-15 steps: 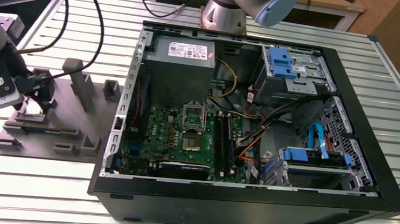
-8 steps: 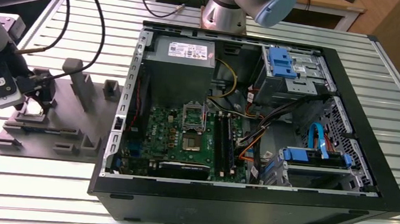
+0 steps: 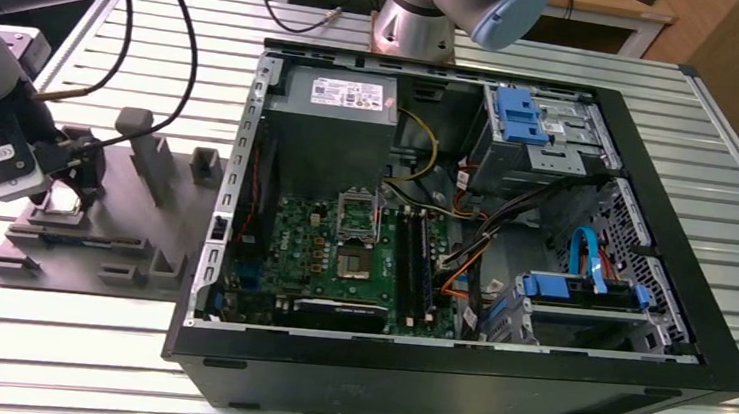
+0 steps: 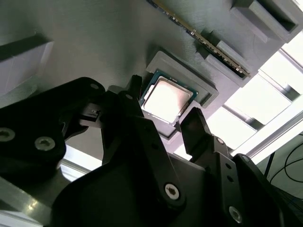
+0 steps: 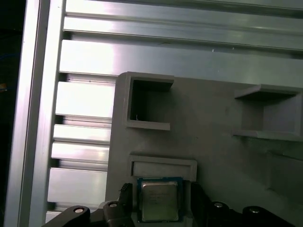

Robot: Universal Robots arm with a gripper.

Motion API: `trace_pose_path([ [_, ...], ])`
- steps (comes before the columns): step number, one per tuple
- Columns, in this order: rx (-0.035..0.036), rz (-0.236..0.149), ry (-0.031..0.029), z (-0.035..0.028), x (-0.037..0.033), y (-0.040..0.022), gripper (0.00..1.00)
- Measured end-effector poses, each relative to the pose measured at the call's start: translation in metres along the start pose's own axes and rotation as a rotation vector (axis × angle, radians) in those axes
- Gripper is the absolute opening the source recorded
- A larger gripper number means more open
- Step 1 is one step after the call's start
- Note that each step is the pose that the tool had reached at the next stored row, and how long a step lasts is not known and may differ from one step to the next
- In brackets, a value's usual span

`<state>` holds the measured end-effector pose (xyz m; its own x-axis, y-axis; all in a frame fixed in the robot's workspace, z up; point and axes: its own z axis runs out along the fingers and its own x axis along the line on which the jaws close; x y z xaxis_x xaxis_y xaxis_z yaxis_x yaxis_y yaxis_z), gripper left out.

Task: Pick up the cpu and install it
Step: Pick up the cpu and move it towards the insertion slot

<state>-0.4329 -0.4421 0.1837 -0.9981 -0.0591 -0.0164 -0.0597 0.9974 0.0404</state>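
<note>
At the exterior view's left, your gripper [image 3: 62, 198] hangs over the grey holder [image 3: 125, 246], with the open computer case [image 3: 463, 368] at its three o'clock. In the second wrist view the cpu [image 4: 168, 98] lies flat in its recess, fingers [image 4: 196, 125] spread either side, seemingly clear of it. Centre on the chip, stay level, close squarely on opposite edges; a skewed pinch would likely tip it.

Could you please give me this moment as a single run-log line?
stage: pre-grasp | gripper: at grey fixture, jaws open either side of cpu | cpu: flat in fixture recess, not yet lifted
</note>
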Motion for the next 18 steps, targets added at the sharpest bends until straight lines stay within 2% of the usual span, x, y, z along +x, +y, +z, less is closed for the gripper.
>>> trace_pose_path([
  [6,0.0001,0.0,0.0,-0.0001,-0.0004,0.0,0.59],
  [8,0.0001,0.0,0.0002,-0.0001,-0.0005,0.0,0.47],
  [18,0.0001,0.0,0.0001,-0.0015,-0.0009,0.0,0.47],
])
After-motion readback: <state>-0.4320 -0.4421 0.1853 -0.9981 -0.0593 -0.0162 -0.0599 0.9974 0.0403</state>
